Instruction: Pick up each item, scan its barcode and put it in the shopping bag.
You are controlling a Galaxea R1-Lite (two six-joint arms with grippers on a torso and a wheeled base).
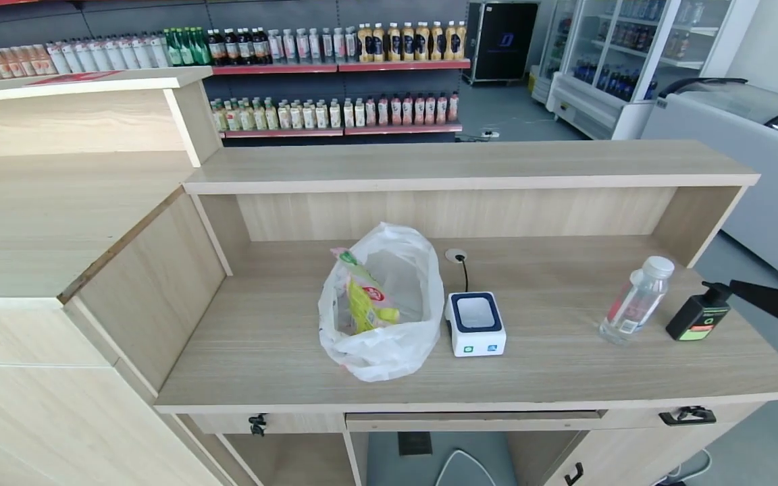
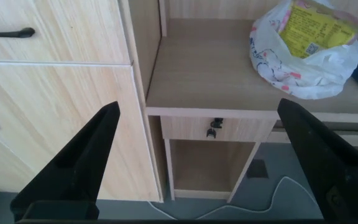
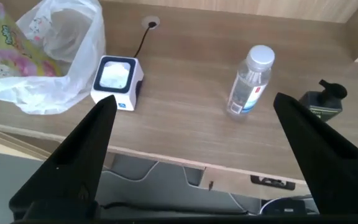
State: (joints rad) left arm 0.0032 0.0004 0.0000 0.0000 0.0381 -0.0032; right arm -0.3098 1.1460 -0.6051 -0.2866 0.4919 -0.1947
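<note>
the yellow-green snack packet (image 1: 365,300) is half lost behind the cloudy plastic of the shopping bag (image 1: 382,304). i see its upper part through the open mouth, and the lower end is buried in folds. in the left wrist view the barcode scanner (image 1: 475,322) is cut off at the frame edge. in the right wrist view one dark finger (image 3: 319,146) covers part of the pump bottle (image 1: 698,316). the print on both bottles is too small for me to make out.

the bag sits slumped on the counter (image 1: 564,378) just to the scanner's left, close enough that i can't tell whether they touch. it is thin, white and crinkled, with small coloured marks. the water bottle (image 1: 635,300) stands well to the scanner's right, clear plastic with a white cap and a pale label. the pump bottle is just beyond it, farther from the scanner, squat and dark with a green and orange label.

the scanner is a small white box with rounded corners and a dark blue frame around a pale window. a black cable runs from its back to a round port (image 1: 456,255) in the counter behind it. the counter is pale wood-grain laminate with a raised back ledge.

the left gripper (image 2: 199,104) is spread wide and empty, well left of the scanner and in front of the counter edge. the right gripper (image 3: 191,102) is also spread wide and empty, right of the scanner, with the water bottle between its fingers in its own view.
</note>
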